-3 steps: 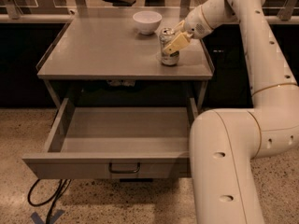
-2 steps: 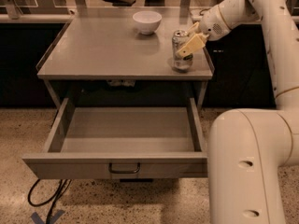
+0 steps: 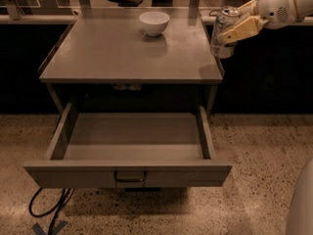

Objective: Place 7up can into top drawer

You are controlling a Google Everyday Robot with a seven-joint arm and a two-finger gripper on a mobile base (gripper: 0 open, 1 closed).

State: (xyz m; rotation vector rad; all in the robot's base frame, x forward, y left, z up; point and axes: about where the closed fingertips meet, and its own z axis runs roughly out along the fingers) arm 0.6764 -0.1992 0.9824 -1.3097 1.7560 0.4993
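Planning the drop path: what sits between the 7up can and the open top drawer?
Camera view: the gripper holds the 7up can near the right edge of the tabletop; only its front-right corner lies between the can and the top drawer.

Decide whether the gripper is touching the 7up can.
Touching. The camera view shows the gripper at the table's right edge, its fingers clamped across the 7up can, holding it up.
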